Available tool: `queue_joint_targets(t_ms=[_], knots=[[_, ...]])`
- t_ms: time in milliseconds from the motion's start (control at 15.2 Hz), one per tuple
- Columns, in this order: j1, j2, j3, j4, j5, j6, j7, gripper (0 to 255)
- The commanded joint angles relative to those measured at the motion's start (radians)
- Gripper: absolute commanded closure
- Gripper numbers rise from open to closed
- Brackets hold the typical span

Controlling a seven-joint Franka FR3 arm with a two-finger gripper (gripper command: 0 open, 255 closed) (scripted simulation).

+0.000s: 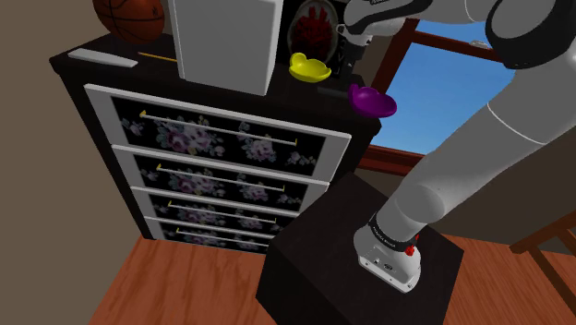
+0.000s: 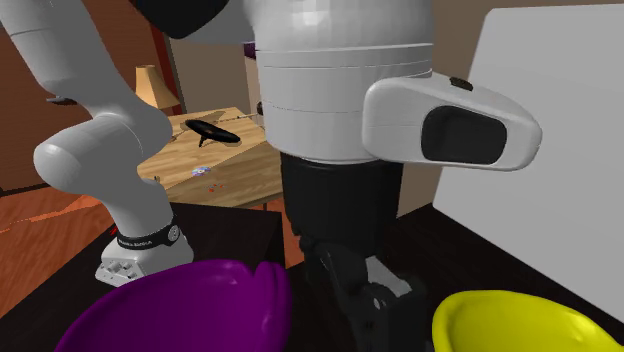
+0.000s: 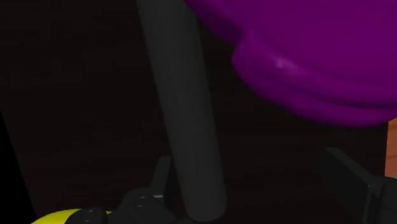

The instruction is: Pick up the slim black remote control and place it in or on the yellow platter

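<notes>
Now the wide-open gripper [image 3: 254, 179] is hanging around the remote [image 3: 184, 121], one finger much closer, so squeezing could shove it sideways.

domestic room: floral-fronted chest of drawers [image 1: 222, 148] bearing a basketball [image 1: 129, 17], wood-framed window [image 1: 443, 102], plank floor [image 1: 185, 286], table lamp [image 2: 150, 85].

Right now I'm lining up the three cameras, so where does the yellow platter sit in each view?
Shoulder view: platter at top centre, between the white box and the purple dish.
Second exterior view: platter in the lower right corner, purple dish at lower left.
Wrist view: a yellow sliver of platter, across the remote from the purple dish.
Shared landmark: the purple dish.
</notes>
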Motion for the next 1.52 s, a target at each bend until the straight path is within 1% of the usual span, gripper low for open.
queue_joint_targets(t_ms=[0,66,594,1056,1122,1452], knots=[[0.002,0.085,-0.024,0.062,0.039,0.025,-0.076,0],[-0.001,0.115,-0.031,0.083,0.055,0.033,-0.103,0],[-0.007,0.164,-0.034,0.029,0.082,0.130,-0.123,0],[-0.007,0.164,-0.034,0.029,0.082,0.130,-0.123,0],[-0.007,0.164,-0.034,0.029,0.082,0.130,-0.123,255],[-0.007,0.164,-0.034,0.029,0.082,0.130,-0.123,255]])
